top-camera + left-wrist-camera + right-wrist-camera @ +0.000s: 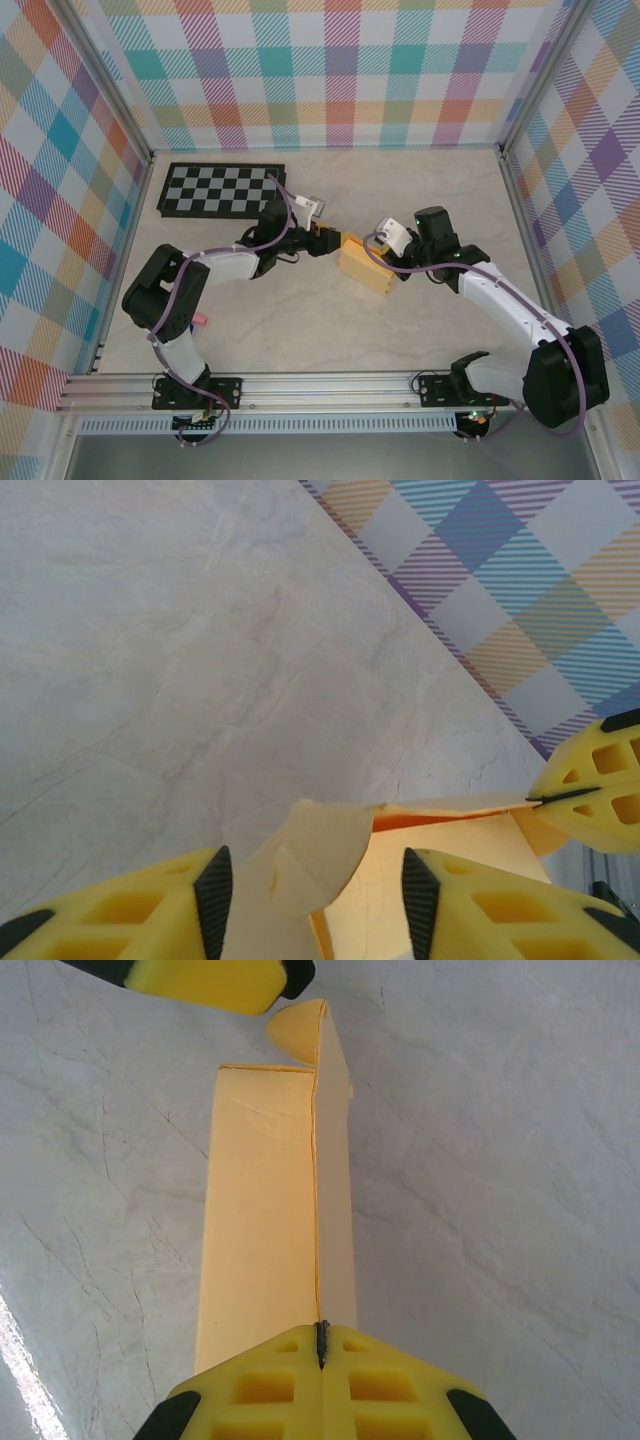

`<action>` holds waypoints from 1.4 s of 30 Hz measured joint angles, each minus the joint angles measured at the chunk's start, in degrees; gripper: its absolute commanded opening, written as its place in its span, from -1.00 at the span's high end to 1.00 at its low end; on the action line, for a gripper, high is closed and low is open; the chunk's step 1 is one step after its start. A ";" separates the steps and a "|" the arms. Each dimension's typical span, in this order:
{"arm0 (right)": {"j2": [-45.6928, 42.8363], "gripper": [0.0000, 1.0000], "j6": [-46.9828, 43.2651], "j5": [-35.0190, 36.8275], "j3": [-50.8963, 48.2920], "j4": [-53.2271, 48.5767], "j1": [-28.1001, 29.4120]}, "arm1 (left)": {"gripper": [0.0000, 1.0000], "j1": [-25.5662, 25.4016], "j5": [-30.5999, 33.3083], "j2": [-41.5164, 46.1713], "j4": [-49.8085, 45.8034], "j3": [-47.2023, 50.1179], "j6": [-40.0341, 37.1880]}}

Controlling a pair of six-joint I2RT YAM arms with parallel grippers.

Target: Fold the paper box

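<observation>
Paper box (365, 264) mid-table (300, 330) between both arms, right gripper (322, 1345) pinched tight on its thin edge, left gripper (315, 890) half-open, jaws apart either side of rounded end flap (320, 845)

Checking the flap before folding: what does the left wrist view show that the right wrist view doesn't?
Left wrist: the paper box's orange inside, the left gripper's parted fingers either side of the flap, the plaid wall. Right wrist: the box's long sides along their length. Both: the flap, the right gripper shut on the box, the marble table.
</observation>
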State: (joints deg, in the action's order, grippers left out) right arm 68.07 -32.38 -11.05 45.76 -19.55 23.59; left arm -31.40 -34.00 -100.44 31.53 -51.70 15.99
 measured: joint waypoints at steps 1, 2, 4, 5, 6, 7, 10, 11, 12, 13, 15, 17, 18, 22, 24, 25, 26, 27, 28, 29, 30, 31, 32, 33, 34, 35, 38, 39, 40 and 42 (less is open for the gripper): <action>-0.02 1.00 0.00 0.02 0.00 -0.02 0.00 | 0.11 -0.04 -0.35 -0.22 0.59 -0.09 0.48; -0.02 1.00 0.00 0.02 0.00 -0.02 0.00 | 0.13 -0.07 -0.90 -0.33 1.14 -0.15 1.03; -0.02 1.00 0.00 0.02 -0.02 0.00 0.00 | 0.16 -0.09 -1.90 -0.44 1.99 -0.33 1.77; -0.02 1.00 0.00 0.02 -0.02 0.00 0.00 | 0.17 -0.09 -2.43 -0.48 2.16 -0.44 2.16; -0.02 1.00 0.00 0.02 -0.02 0.00 -0.02 | 0.18 -0.13 -2.91 -0.57 2.23 -0.59 2.60; -0.02 1.00 0.00 0.02 -0.02 0.00 -0.04 | 0.18 -0.24 -3.45 -0.79 2.34 -0.83 2.84; -0.02 1.00 0.00 0.02 -0.02 0.04 -0.04 | 0.02 -0.59 -4.42 -1.36 2.23 -1.11 3.34; -0.02 1.00 0.00 0.02 -0.02 0.04 -0.04 | -0.07 -0.70 -4.46 -1.40 2.05 -1.11 3.56; -0.02 1.00 0.00 0.02 -0.02 0.04 -0.04 | -0.13 -0.79 -4.46 -1.40 1.84 -1.11 3.65; -0.02 1.00 0.00 0.04 -0.02 0.04 -0.07 | -0.17 -0.85 -4.15 -1.40 1.70 -1.07 3.65; -0.02 1.00 0.00 0.04 -0.02 0.04 -0.22 | -0.21 -0.83 -3.32 -1.38 1.31 -0.94 3.17; -0.02 1.00 0.00 0.04 -0.02 0.04 -0.33 | -0.21 -0.81 -2.45 -1.22 -0.09 -0.83 2.03; -0.02 1.00 0.00 0.04 -0.02 0.04 -0.33 | -0.21 -0.76 -2.23 -1.07 -1.22 -0.83 1.05; -0.02 1.00 0.02 0.04 -0.02 0.04 -0.37 | -0.09 -0.76 -1.97 -0.94 -5.07 -0.96 -1.99; -0.02 1.00 0.00 0.02 -0.02 0.04 -0.37 | -0.04 -0.76 -2.16 -0.96 -6.01 -1.05 -2.69; -0.02 1.00 0.00 0.02 -0.02 0.04 -0.37 | -0.01 -0.79 -2.38 -0.96 -5.97 -1.09 -2.78; -0.02 1.00 0.02 0.02 -0.02 0.04 -0.37 | 0.02 -0.79 -2.56 -0.96 -5.97 -1.18 -2.78; -0.02 1.00 0.02 0.02 -0.02 0.04 -0.37 | 0.04 -0.79 -2.75 -0.96 -5.97 -1.46 -2.78; -0.02 1.00 0.02 0.04 -0.02 0.04 -0.37 | 0.09 -0.83 -3.04 -0.96 -5.97 -1.79 -2.78; -0.02 1.00 0.02 0.04 -0.02 0.04 -0.37 | 0.13 -0.85 -3.23 -0.96 -5.97 -2.16 -2.78; -0.02 1.00 0.00 0.04 -0.02 0.04 -0.37 | 0.17 -0.92 -3.58 -0.96 -5.95 -2.62 -2.78; -0.02 1.00 0.02 0.02 -0.02 0.04 -0.37 | 0.21 -1.03 -3.82 -0.98 -5.92 -3.06 -2.82; -0.02 1.00 0.00 0.04 -0.02 0.02 -0.37 | 0.25 -1.11 -4.11 -0.98 -5.92 -3.45 -2.86; -0.02 1.00 0.02 0.04 -0.02 0.02 -0.37 | 0.27 -1.22 -4.24 -0.98 -5.92 -3.78 -3.02; -0.02 1.00 0.00 0.04 -0.02 0.02 -0.37 | 0.28 -1.33 -4.48 -0.98 -5.90 -3.96 -3.02; -0.02 1.00 0.02 0.07 -0.02 0.02 -0.39 | 0.29 -1.38 -4.52 -1.01 -5.90 -3.98 -3.02; -0.02 1.00 0.00 0.09 -0.02 0.00 -0.42 | 0.31 -1.44 -4.55 -1.20 -5.95 -4.00 -3.02; -0.02 1.00 0.00 0.09 -0.02 0.00 -0.42 | 0.31 -1.44 -4.55 -1.20 -5.95 -3.98 -3.02; -0.02 1.00 0.00 0.09 -0.02 -0.02 -0.42 | 0.31 -1.44 -4.55 -1.20 -5.92 -4.00 -3.02; -0.02 1.00 0.02 0.09 -0.02 0.00 -0.42 | 0.29 -1.46 -4.55 -1.20 -5.92 -4.00 -2.99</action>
State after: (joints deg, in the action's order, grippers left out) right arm 68.05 -32.36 -10.96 45.74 -19.55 23.18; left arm -32.86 -38.54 -101.65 25.61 -55.70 12.99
